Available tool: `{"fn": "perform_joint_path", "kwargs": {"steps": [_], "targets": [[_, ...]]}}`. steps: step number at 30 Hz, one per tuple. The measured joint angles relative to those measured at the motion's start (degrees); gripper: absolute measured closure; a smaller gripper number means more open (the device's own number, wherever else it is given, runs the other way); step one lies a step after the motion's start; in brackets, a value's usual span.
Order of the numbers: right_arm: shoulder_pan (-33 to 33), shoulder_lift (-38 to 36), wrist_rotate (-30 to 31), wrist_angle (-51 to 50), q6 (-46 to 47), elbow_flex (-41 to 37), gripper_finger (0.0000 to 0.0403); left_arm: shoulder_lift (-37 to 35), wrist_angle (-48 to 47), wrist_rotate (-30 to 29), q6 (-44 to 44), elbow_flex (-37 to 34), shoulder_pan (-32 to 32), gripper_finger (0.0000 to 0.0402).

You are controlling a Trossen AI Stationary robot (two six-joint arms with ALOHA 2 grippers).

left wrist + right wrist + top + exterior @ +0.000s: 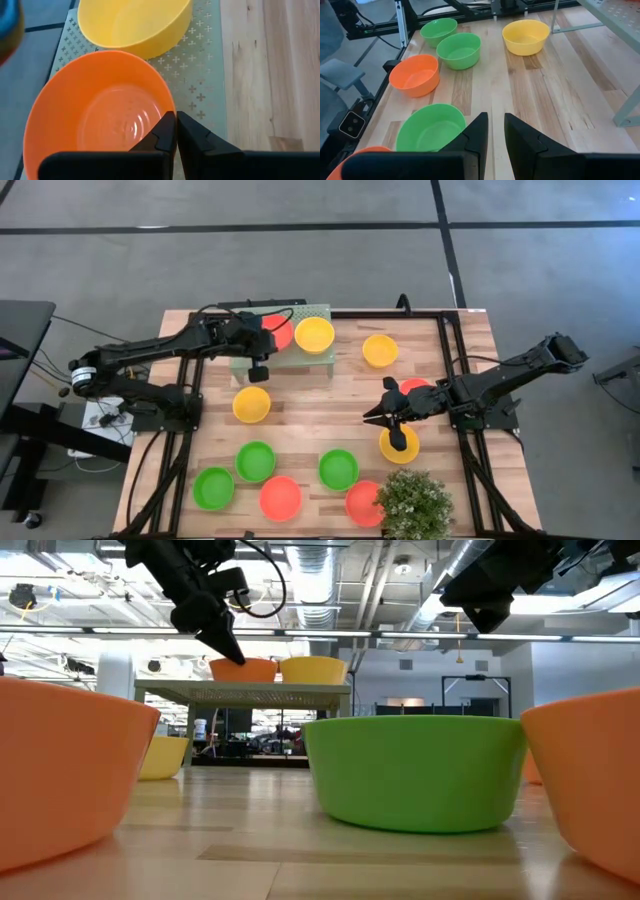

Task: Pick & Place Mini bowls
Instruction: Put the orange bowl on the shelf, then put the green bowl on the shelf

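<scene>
Orange bowl (100, 112) beside yellow bowl (135, 22) on perforated stand (200, 85); left gripper (175, 131) jaws together; right gripper (496, 131) jaws slightly apart, empty

Stand (200, 75): pale green, cross-shaped perforation pattern. On it, one orange-red bowl (100, 115) and one plain yellow bowl (132, 22). Table (560, 100): light wood grain. Other bowls: green (458, 50), orange (415, 75), yellow (525, 36). Plant (413, 502): green.

We've got bare wood mid-table (320, 415) — bowls (255, 462) and a plant (415, 502) crowd the near edge.
</scene>
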Motion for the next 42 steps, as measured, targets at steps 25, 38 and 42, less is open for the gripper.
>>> {"fn": "perform_joint_path", "kwargs": {"steps": [25, 38, 42], "targets": [[-0.02, 0.0, 0.0, -0.06, -0.02, 0.0, 0.0344, -8.81, 0.36, -11.99, -2.03, -0.15, -10.81, 0.0266], [-0.04, 0.0, 0.04, -0.06, 0.0, 0.0, 0.0344, -14.8, -20.48, -1.22, -42.17, -0.39, -37.81, 0.0261], [-0.04, 0.0, 0.09, -0.04, 0.0, 0.0, 0.0344, -12.8, -23.02, -1.09, -50.04, -1.89, -43.23, 0.0262]]}}
